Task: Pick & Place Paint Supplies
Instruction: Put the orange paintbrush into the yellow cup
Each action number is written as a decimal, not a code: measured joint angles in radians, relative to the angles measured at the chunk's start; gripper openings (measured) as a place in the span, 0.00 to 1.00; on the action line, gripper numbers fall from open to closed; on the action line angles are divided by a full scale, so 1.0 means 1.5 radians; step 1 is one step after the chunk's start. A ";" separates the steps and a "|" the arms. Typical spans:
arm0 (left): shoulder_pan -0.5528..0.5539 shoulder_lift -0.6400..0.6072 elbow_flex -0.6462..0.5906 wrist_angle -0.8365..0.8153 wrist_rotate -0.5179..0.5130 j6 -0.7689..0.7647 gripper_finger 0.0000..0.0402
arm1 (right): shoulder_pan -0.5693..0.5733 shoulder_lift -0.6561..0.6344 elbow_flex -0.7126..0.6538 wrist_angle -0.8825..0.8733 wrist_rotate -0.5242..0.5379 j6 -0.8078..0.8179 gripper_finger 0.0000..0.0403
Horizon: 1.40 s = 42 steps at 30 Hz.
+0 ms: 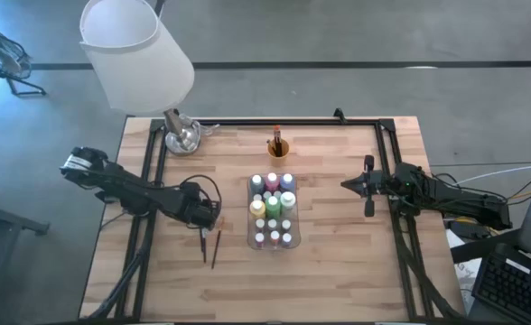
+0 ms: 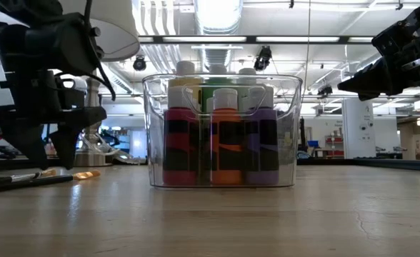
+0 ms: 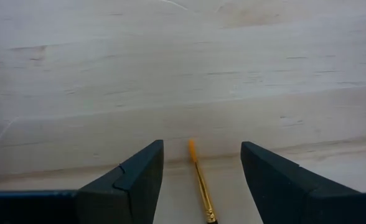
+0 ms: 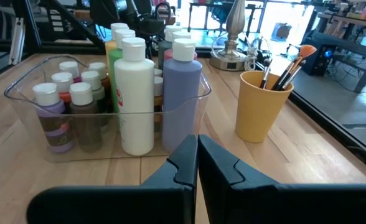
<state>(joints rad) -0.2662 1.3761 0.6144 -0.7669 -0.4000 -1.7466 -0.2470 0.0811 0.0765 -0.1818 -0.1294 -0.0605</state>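
Two thin paintbrushes (image 1: 209, 247) lie flat on the wooden table, left of the clear tray (image 1: 251, 209). My left gripper (image 1: 213, 217) hangs open just above their far ends, pointing steeply down. In the left wrist view, one brush with an orange tip (image 3: 200, 183) lies between its two fingers, and neither finger touches it. The tray holds several paint bottles (image 4: 136, 93) standing upright. My right gripper (image 1: 347, 184) waits shut, right of the tray and above the table.
A small yellow cup (image 1: 277, 146) with brushes standing in it sits behind the tray. A lamp with a white shade (image 1: 135, 50) and a metal base (image 1: 182, 137) stands at the far left corner. Bare wood lies in front of the tray.
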 joint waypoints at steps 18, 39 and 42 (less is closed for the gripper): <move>0.002 0.000 -0.034 0.031 0.011 -0.003 0.48 | 0.000 0.000 0.000 0.000 0.000 0.000 0.02; 0.002 0.001 -0.034 0.045 0.001 0.002 0.48 | 0.000 0.000 0.000 0.000 0.000 0.000 0.02; 0.002 0.001 -0.034 0.045 0.003 0.006 0.48 | 0.000 0.000 0.000 0.000 0.000 0.000 0.02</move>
<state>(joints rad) -0.2630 1.3773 0.5629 -0.6998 -0.3962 -1.7374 -0.2472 0.0811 0.0765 -0.1822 -0.1295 -0.0605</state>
